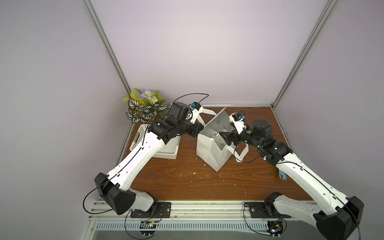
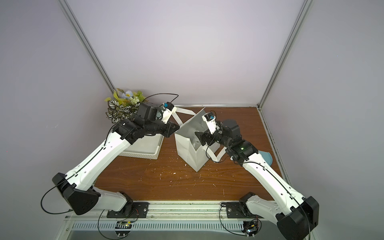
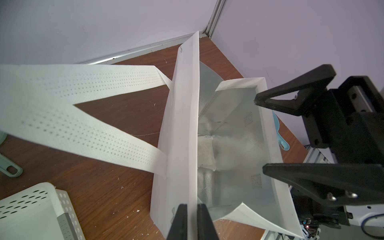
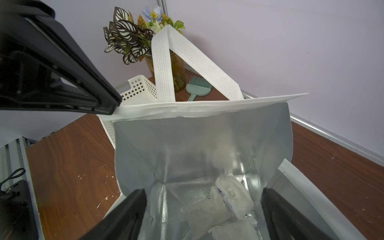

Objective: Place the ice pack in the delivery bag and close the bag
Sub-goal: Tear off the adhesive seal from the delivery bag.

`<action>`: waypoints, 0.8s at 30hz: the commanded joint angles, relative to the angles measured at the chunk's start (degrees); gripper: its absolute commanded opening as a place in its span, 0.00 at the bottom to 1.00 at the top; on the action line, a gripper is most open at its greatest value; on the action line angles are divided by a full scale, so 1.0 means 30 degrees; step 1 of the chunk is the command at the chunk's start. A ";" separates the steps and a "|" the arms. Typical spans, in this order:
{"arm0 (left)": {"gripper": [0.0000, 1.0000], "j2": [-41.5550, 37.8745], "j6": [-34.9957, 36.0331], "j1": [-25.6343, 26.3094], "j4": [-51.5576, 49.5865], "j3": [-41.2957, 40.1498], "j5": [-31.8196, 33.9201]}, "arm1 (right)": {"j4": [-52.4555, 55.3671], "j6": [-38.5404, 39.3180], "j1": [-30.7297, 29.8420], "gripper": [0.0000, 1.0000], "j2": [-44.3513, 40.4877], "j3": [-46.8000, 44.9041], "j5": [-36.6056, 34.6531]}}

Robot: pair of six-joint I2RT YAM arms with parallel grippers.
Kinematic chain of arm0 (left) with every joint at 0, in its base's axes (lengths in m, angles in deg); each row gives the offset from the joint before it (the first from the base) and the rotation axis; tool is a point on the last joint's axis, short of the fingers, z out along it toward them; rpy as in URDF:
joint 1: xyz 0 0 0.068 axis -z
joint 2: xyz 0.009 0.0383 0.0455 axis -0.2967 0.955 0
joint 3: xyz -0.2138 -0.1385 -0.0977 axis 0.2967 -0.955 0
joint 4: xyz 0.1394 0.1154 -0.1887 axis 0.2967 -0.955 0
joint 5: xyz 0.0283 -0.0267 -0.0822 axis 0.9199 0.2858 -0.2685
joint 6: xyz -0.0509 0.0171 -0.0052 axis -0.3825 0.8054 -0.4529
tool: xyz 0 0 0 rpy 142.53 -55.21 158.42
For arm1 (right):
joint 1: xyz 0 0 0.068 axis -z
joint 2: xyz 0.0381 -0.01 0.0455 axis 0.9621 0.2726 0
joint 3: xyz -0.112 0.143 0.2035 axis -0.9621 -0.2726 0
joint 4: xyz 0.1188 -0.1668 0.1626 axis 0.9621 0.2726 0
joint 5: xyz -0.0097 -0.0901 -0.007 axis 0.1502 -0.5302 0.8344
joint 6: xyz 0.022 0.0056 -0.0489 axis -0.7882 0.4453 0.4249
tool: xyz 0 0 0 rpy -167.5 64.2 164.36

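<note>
Reading from the left: a white perforated basket [image 1: 166,155] stands on the tabletop [image 1: 176,180], apart from the work. Next, the left pincer [image 3: 192,207] is clenched on the raised flap edge of the delivery bag [image 1: 207,150], holding the foil-lined mouth wide. Inside, the ice pack [image 4: 233,197] lies on the bag's floor, touching other whitish pouches. At right, the right pincer [image 4: 204,194] hangs in the mouth, released, its jaws spread with nothing between them, above the pouches.

Judged hazards:
(a) The left hold is a thin pinch on limp fabric. Should it slip, the flap would likely fall across the mouth and onto the right pincer.
(b) The near handle loop [image 1: 246,151] lies under the right wrist. A careless retreat could snag it, or drag a finger on the rim, and tip the light bag.
(c) A sideways pull by the left arm could tilt the bag and spill the pouches.
</note>
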 commanded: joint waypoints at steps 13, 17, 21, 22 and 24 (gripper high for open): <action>0.00 -0.0102 -0.1894 -0.1243 -0.0147 -0.0397 -0.2295 | -0.2873 0.2641 -0.2393 0.99 0.0575 0.0537 -0.0835; 0.00 -0.0132 -0.2946 -0.1771 -0.0147 -0.0372 -0.3814 | -0.4622 0.4642 -0.3825 0.99 0.0974 0.0203 -0.2291; 0.00 -0.0060 -0.3845 -0.2132 -0.0117 -0.0226 -0.4882 | -0.7418 0.7020 -0.5383 0.99 0.1347 -0.0541 -0.4490; 0.00 0.0005 -0.4076 -0.2207 -0.0117 -0.0178 -0.5092 | -0.8237 0.7805 -0.5801 0.99 0.1411 -0.0842 -0.5275; 0.00 0.0180 -0.4463 -0.2234 -0.0117 -0.0163 -0.5340 | -0.9345 0.9175 -0.6583 0.99 0.1643 -0.1234 -0.6509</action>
